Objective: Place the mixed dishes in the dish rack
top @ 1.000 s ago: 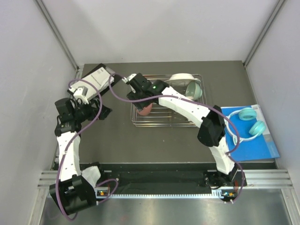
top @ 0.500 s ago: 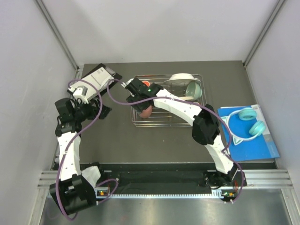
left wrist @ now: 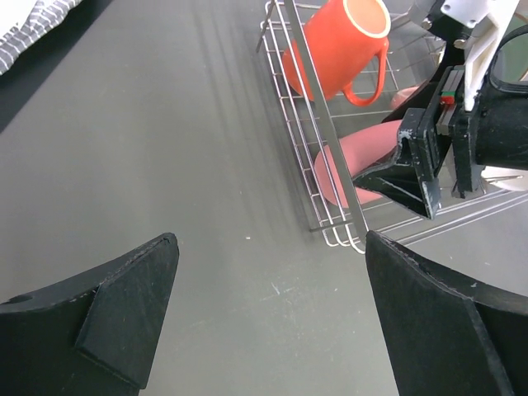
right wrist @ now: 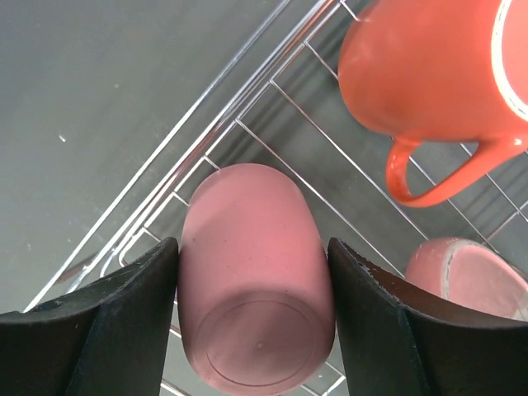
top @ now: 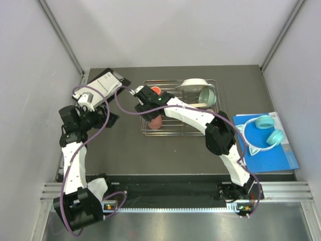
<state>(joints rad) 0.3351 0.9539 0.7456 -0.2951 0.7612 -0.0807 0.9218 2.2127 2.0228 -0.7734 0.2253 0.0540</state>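
Ok, right gripper [right wrist: 252, 272] clamps cup [right wrist: 256, 330] at rack's [right wrist: 206, 136] near-left corner, contact seen only wrist-side; left gripper [left wrist: 272, 272] gapes over table [left wrist: 165, 124] left of rack.

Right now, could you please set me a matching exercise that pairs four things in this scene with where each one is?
Things:
1. orange mug
2. salmon-pink cup
3. mint green bowl
4. left gripper

Places:
A. tipped on edge at the right end of the dish rack
B. open above the table, left of the rack
C. between the fingers of the right gripper
D. far-left corner of the rack, ungripped

Pairs: 1-D, 2-C, 3-A, 4-B
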